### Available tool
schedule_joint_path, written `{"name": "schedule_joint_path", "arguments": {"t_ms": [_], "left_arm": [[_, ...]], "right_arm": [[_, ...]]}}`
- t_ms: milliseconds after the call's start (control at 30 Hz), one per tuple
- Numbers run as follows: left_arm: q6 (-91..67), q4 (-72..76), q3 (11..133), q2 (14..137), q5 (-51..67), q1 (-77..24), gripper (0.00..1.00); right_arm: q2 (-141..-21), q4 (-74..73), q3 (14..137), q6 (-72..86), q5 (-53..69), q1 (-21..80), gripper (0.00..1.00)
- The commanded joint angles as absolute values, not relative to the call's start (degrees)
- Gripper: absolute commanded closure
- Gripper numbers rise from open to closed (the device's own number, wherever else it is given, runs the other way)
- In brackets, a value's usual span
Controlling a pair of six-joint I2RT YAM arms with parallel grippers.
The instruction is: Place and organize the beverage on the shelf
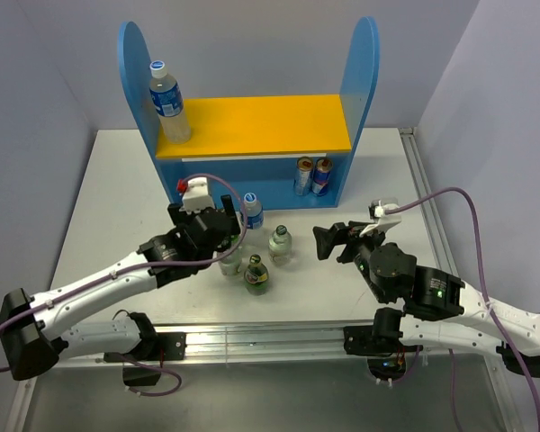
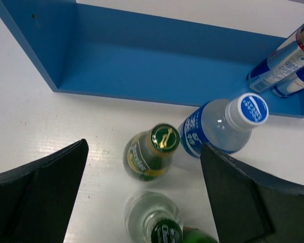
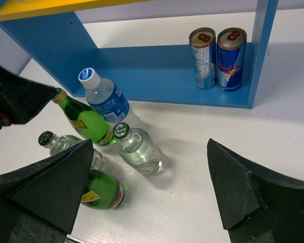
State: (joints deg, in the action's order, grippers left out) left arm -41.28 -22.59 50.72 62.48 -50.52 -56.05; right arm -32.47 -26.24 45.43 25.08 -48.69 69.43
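The shelf (image 1: 252,144) stands at the back, with a water bottle (image 1: 168,101) on its yellow board and two cans (image 1: 312,176) on its blue base at the right. Several bottles stand grouped on the table in front. My left gripper (image 1: 218,227) is open over them. In the left wrist view a green Perrier bottle (image 2: 151,152) stands between the spread fingers (image 2: 40,195), untouched, with a blue-capped water bottle (image 2: 223,124) beside it. My right gripper (image 1: 328,241) is open and empty, right of a clear Chang bottle (image 3: 139,149).
A second clear bottle (image 3: 66,147) and a second green bottle (image 3: 101,190) stand nearest the front edge. The left arm's finger (image 3: 15,98) hangs close above the Perrier's neck (image 3: 86,121). The lower shelf bay (image 2: 157,66) holds only the cans (image 3: 217,58).
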Motion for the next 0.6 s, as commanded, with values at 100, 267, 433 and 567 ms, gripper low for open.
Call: {"name": "schedule_joint_path", "arguments": {"t_ms": [100,267,433,567], "left_arm": [[-35.25,-15.47,54.23,67.93,-46.67,-52.38,0.01],[-35.16,-14.33,53.96,70.22,-45.70,-50.98,0.01],[-34.89,-12.92,52.91,71.28,-46.14,-50.10,0.01],[-34.02,-11.87,52.21,72.42,-45.97,-49.22,0.02]], "right_arm": [[-32.78,-26.98,46.14,25.75,-50.71,70.14,0.00],[-32.70,-26.72,46.05,25.58,-51.15,70.05,0.00],[-32.61,-26.46,45.70,25.49,-51.15,70.05,0.00],[-32.69,-26.19,45.70,25.31,-51.15,70.14,0.00]]}}
